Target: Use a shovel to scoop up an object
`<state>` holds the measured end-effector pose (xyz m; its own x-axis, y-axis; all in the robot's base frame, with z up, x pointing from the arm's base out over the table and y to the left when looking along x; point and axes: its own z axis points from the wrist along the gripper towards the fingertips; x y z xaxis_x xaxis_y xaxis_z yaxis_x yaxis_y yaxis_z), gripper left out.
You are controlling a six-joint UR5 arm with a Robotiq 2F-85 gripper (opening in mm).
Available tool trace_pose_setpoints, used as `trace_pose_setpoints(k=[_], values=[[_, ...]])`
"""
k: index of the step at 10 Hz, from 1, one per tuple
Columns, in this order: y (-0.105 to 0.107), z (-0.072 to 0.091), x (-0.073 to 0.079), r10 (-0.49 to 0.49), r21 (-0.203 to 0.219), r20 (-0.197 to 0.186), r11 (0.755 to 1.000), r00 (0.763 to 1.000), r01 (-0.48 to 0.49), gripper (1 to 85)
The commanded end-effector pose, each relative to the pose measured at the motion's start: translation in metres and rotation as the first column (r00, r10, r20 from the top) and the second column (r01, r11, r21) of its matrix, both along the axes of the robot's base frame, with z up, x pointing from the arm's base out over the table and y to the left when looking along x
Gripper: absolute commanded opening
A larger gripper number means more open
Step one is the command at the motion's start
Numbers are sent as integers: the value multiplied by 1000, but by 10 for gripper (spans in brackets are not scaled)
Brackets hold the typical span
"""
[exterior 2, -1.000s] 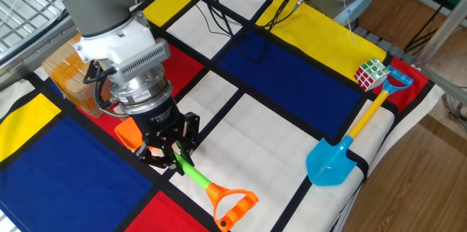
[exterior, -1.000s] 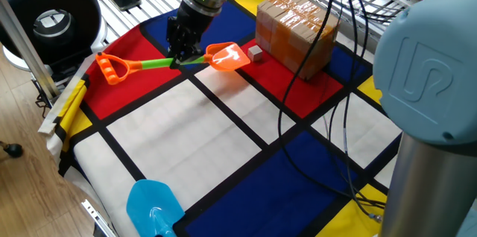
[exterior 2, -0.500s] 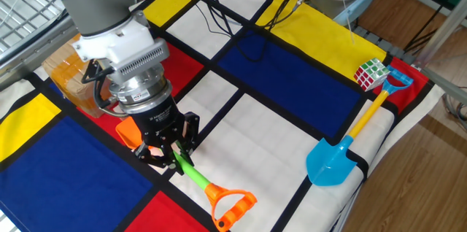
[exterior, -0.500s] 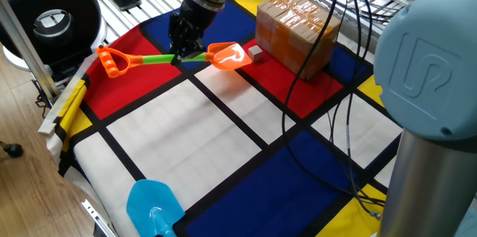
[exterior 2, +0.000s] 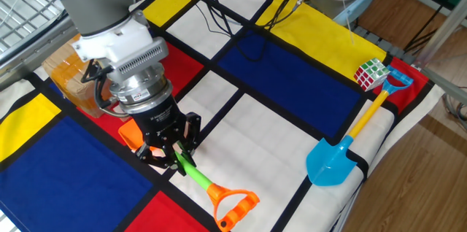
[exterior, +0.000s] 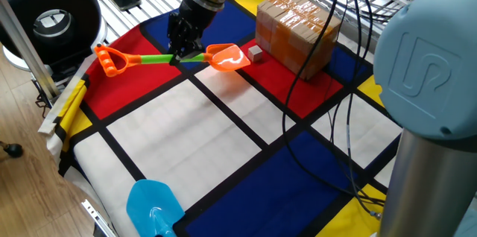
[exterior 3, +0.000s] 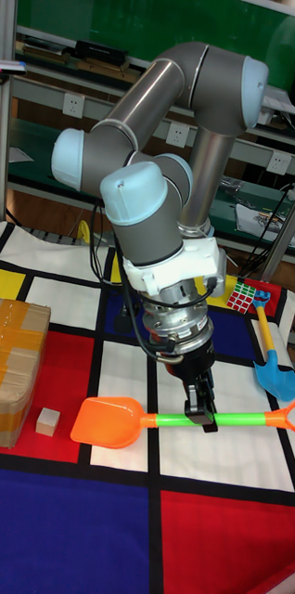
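Observation:
My gripper is shut on the thin green shaft of the shovel, roughly at mid-length. The orange blade points at the object, a tiny tan cube on a red patch, and a small gap separates them. In the tall fixed view the shovel lies level, its blade just right of the object, with the gripper coming down from above. The other fixed view shows the gripper on the shaft, the orange end loop in front, and the object hidden.
A big brown taped box stands right behind the cube. A light blue shovel and a Rubik's cube lie near the cloth's far edge. Black cables hang over the cloth by the arm's base.
The gripper and shovel have hardly shifted; the orange end loop sits about where it was a second ago. The cube has not moved.

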<state>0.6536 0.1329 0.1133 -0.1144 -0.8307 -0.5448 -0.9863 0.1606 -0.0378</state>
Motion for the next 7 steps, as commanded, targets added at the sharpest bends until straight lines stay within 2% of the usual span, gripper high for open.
trace_pose_setpoints(k=[1, 4, 7], values=[[-11, -4, 1, 17, 16, 12, 1000, 1000, -17, 10], [-28, -17, -5, 39, 11, 20, 999, 999, -40, 10], [-29, -17, -4, 30, 9, 15, 1000, 999, -30, 10]])
